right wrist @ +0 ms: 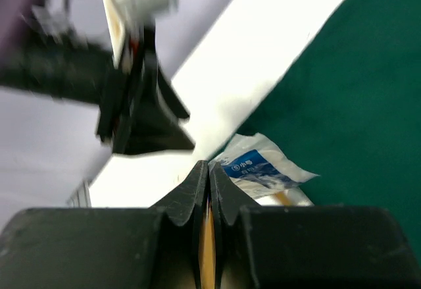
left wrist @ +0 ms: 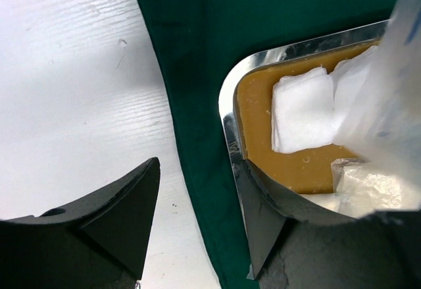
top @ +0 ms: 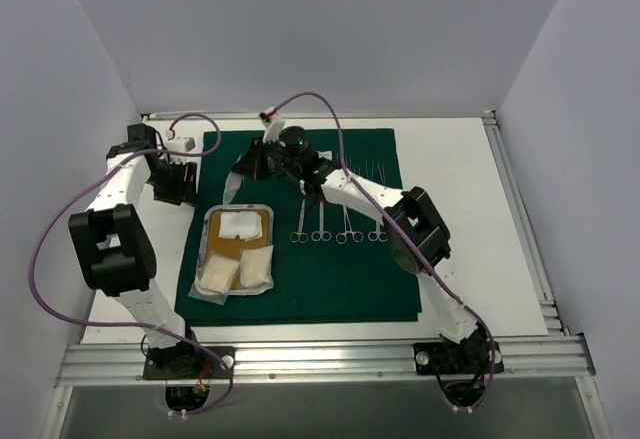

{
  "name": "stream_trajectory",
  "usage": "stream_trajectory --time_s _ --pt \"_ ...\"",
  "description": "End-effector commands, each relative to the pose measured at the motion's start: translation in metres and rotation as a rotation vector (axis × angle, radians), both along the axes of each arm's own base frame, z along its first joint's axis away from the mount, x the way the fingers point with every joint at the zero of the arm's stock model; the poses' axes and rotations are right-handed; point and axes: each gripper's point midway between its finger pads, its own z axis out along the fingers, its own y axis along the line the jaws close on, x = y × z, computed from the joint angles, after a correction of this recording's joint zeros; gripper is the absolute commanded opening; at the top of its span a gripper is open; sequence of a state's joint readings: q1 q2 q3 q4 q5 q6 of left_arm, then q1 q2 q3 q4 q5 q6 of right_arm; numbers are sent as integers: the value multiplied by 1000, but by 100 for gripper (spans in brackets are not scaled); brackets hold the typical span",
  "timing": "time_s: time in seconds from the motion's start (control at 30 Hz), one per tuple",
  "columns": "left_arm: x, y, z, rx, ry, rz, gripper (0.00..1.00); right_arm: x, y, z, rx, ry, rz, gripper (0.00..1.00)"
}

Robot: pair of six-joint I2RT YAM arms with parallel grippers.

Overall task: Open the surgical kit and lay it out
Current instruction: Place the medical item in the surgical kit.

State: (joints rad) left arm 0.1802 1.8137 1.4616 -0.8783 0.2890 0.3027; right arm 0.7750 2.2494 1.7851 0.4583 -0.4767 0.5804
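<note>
The dark green drape (top: 340, 279) lies spread flat on the table. On its left part sits the steel tray (top: 207, 231) with a tan liner (left wrist: 256, 105) and a loose white gauze square (left wrist: 302, 111). Two gauze packets (top: 238, 271) overlap the tray's near end. Steel scissors and forceps (top: 338, 229) lie in a row to the right. My right gripper (top: 250, 166) is shut on a clear plastic packet (right wrist: 260, 167) with a blue label, which hangs over the tray's far end (left wrist: 388, 91). My left gripper (left wrist: 197, 170) is open over the drape's left edge, holding nothing.
Bare white table (left wrist: 72, 85) lies left of the drape. Thin needle-like tools (top: 372, 169) rest on the drape's far right part. The left gripper (right wrist: 138, 114) shows blurred just ahead of my right jaws. Grey walls close in on three sides.
</note>
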Motion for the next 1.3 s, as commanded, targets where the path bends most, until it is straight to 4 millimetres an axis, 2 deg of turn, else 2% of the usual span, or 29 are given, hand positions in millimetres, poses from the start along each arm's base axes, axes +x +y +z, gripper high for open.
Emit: stream_trajectory --time_s 0.0,0.03,0.07,0.1,0.13,0.17,0.2,0.23,0.27,0.3,0.33,0.37,0.43,0.53,0.57,0.73,0.8,0.87,0.9,0.93,1.03,1.13,1.27 --pt "1 10 18 19 -42 2 61 53 -19 87 273 -114 -76 0" --pt "0 10 17 20 -38 1 61 73 -28 94 309 -125 -119 0" --pt "0 11 17 20 -38 2 61 83 -30 98 343 -133 -137 0" --pt "-1 12 16 19 -37 3 61 96 -28 74 340 -97 -158 0" --pt "-1 12 16 20 -35 5 61 105 -27 93 392 -105 -167 0" --pt "-1 13 16 19 -34 7 61 114 -26 93 406 -106 -177 0" --pt "-2 14 15 19 -31 10 61 122 -18 66 392 -79 -181 0" --pt "-1 14 15 19 -32 10 61 127 -14 99 449 -134 -167 0" --pt "-1 15 14 17 -31 11 61 136 -4 62 413 -80 -166 0" --pt "0 15 14 17 -31 12 61 138 0 62 427 -75 -156 0" --pt "0 15 13 19 -28 15 61 137 2 85 495 -86 -137 0" --pt "1 15 13 18 -27 15 61 141 3 68 508 -64 -138 0" --pt "0 15 11 16 -24 15 61 142 1 63 534 -55 -140 0" --pt "-1 16 9 18 -20 18 61 145 -3 31 466 -9 -165 0" --pt "-1 16 8 19 -21 17 61 146 -8 9 421 31 -183 0" --pt "-1 15 7 14 -18 15 61 177 -60 -69 220 187 -341 0" --pt "0 15 8 11 -23 15 61 187 -75 -79 175 188 -362 0" --pt "0 13 7 3 -23 13 61 188 -82 -97 111 220 -365 0" --pt "1 13 7 2 -22 15 61 191 -83 -92 91 193 -359 0" --pt "1 13 8 2 -24 15 61 192 -89 -101 51 213 -375 0" --pt "0 13 7 3 -23 14 61 194 -99 -105 -5 198 -415 0" --pt "0 13 6 3 -20 14 61 198 -97 -95 3 174 -415 0" --pt "0 13 5 2 -18 13 61 201 -93 -106 -1 181 -398 0"
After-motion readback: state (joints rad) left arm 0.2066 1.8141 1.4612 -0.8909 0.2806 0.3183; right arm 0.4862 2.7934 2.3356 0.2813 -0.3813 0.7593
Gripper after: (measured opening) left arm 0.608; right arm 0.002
